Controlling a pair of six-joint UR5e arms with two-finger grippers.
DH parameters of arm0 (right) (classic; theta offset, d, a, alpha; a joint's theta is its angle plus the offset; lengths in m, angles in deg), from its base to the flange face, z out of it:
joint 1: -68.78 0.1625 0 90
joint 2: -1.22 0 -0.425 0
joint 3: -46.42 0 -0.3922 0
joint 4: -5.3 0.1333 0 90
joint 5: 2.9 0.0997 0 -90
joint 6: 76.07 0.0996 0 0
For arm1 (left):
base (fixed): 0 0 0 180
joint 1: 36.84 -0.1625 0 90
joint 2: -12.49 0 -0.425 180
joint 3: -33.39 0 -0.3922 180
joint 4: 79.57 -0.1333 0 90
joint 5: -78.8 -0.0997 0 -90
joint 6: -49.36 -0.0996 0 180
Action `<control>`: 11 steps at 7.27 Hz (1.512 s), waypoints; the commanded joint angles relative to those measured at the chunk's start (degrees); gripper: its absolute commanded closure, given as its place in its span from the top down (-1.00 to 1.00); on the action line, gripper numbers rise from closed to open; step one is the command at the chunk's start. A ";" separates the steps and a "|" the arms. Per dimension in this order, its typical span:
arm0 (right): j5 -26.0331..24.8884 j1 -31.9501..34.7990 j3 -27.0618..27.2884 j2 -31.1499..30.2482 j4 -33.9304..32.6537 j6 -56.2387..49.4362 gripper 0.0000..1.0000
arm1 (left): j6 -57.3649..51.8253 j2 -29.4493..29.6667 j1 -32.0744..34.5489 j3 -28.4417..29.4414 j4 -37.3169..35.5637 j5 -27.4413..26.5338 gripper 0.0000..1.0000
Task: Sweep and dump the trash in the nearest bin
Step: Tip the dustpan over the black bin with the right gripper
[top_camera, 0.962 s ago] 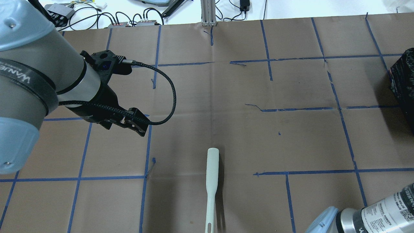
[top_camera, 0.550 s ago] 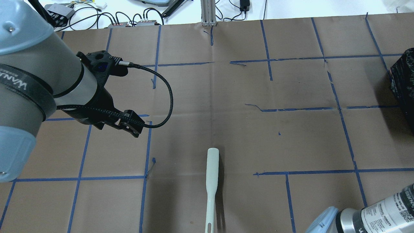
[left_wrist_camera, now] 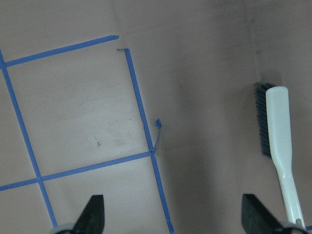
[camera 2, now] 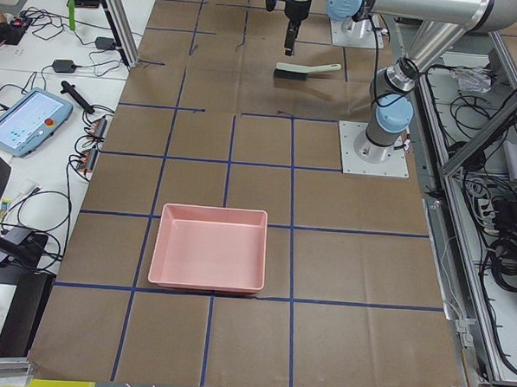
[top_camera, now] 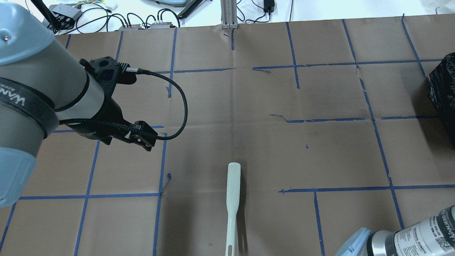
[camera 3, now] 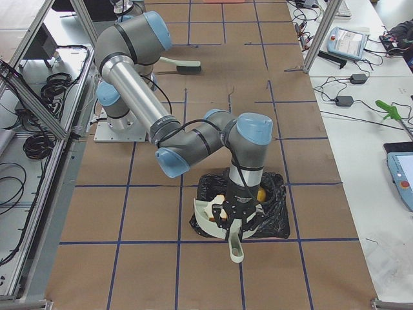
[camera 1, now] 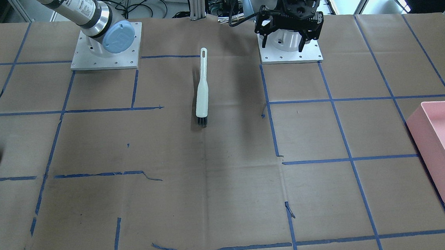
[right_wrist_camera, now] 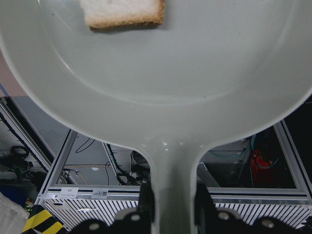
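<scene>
Bread piece [right_wrist_camera: 125, 13] lay at the far end of the dustpan [right_wrist_camera: 195, 73], handle running back into the right gripper [right_wrist_camera: 174, 205] clamped on it, over the black bin [camera 3: 277, 208]; left gripper [left_wrist_camera: 174, 218] spread, empty.

Your table [top_camera: 320, 156] was covered in brown paper gridded with blue tape [top_camera: 341, 119]. A white-handled brush [top_camera: 233, 192] lay flat near the robot's side, between two metal base plates [camera 1: 87, 60]. A pink bin [camera 2: 208, 247] sat at the left end, a black bin bag [camera 3: 279, 219] at the right end.
</scene>
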 commanded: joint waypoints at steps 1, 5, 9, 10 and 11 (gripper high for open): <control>-1.23 0.32 3.28 -0.36 -7.78 -0.41 -1.00 | 4.08 -0.40 0.07 -0.14 0.21 0.00 1.00; -3.70 0.67 3.46 -0.45 -12.46 -0.41 -1.00 | 4.87 -0.40 -0.37 -0.76 0.47 2.72 1.00; -5.46 3.05 3.82 -0.71 -12.46 -0.59 -1.00 | 4.78 2.32 -0.63 -0.15 -0.23 2.11 1.00; -5.46 3.05 3.82 -0.72 -12.46 -0.59 -1.00 | 4.87 3.37 -0.63 1.07 -0.23 2.11 1.00; -5.63 3.05 3.73 -0.89 -12.38 -0.68 -1.00 | 4.96 5.38 -0.63 3.09 -0.06 2.11 1.00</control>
